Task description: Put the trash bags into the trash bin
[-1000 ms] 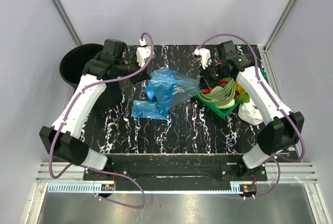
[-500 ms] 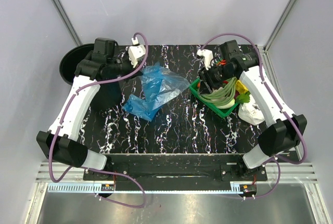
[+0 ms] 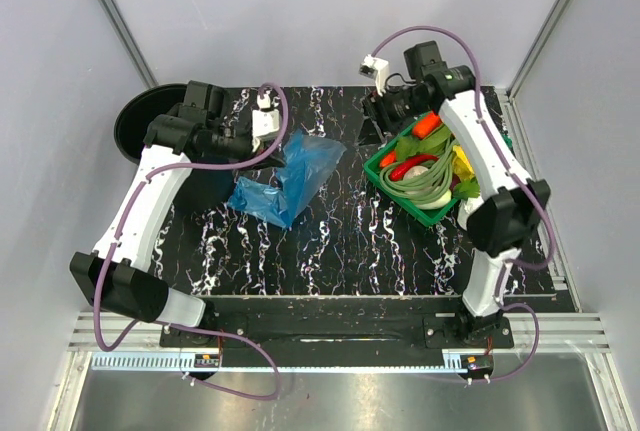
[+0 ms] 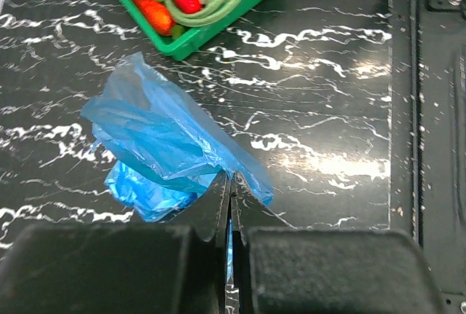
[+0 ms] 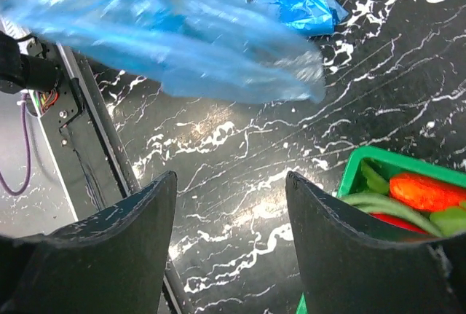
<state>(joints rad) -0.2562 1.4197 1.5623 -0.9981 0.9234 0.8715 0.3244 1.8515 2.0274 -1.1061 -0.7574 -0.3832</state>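
2 blue trash bags (image 3: 285, 176), touching each other, just right of the trash bin (image 3: 135, 123). 1 trash bin. 1 green tray (image 4: 211, 31) further right of the bin; its vegetables are too piled to count.

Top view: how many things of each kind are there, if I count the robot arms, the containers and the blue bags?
robot arms: 2, left arm and right arm
trash bin: 1
green tray: 1
trash bags: 2 that can be told apart, a sheet and a wad
total: 6
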